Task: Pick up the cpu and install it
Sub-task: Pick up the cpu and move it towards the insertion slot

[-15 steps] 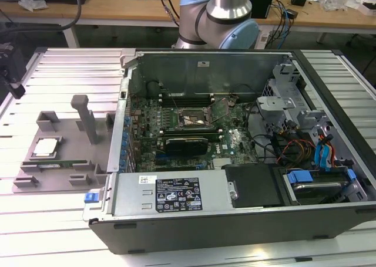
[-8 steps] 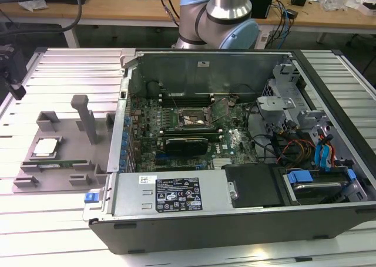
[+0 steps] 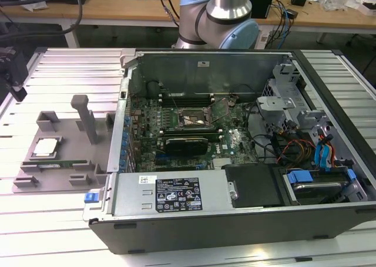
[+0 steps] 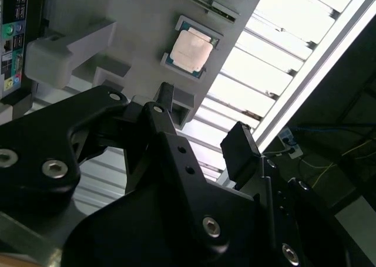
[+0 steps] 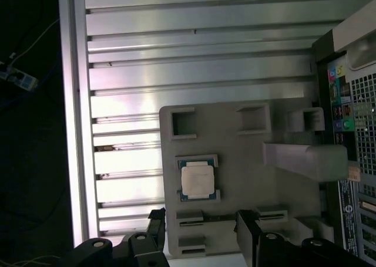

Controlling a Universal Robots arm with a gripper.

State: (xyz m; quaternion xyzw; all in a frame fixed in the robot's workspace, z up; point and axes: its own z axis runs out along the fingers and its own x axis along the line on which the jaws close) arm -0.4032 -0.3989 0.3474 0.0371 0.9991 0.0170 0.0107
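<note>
Hovering above the tray (image 5: 235, 135), gripper (image 5: 201, 215) empty. Fingers part open, nothing between the pads in both wrist views.

Cpu (image 5: 197, 181) lies just ahead of my fingertips, apart from them and roughly in line with the gap. It sits flat in its square pocket on the tray, silver top up, darker rim showing.

Tall grey post (image 5: 305, 159) stands on the tray, off to one side of the cpu, on the side of the case (image 3: 235, 208).

Further out, the tray rests on a slatted metal table (image 5: 200, 73).

Exterior view: a thin green memory stick (image 3: 59, 163) lies on the tray near the cpu. The case lies open beside the tray. Socket (image 3: 194, 119) on the board inside it, well apart from the cpu.
</note>
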